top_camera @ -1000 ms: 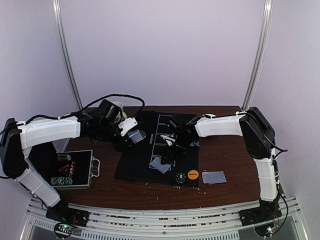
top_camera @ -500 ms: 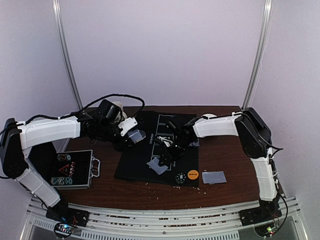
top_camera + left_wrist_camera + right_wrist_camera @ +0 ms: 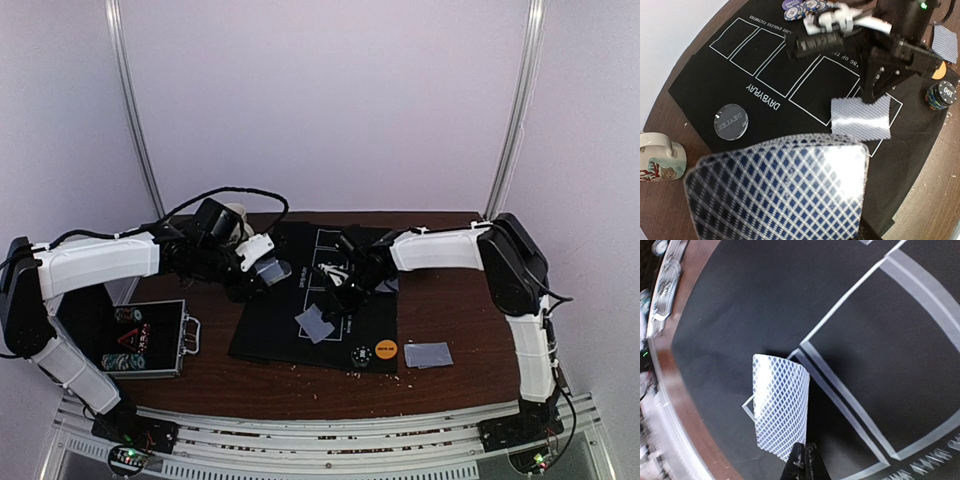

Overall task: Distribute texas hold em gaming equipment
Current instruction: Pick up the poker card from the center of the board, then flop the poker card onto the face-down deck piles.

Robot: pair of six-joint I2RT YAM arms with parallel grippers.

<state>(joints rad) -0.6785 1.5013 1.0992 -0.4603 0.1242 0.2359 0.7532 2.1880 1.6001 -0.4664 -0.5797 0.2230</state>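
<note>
A dark brown wooden table (image 3: 450, 300) is set against a plain, pale lilac wall (image 3: 320, 100). Two slim metal poles (image 3: 135, 110) are seen rising behind its far corners. Silver rails (image 3: 330, 430) are fixed along its near edge. The scene is evenly lit.

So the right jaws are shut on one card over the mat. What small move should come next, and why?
Probably a short lift straight up. The right jaws pinch the card by one edge, and it curls, with its far end hanging near the mat. Raising it first should free it from the mat before any sideways carry.
</note>
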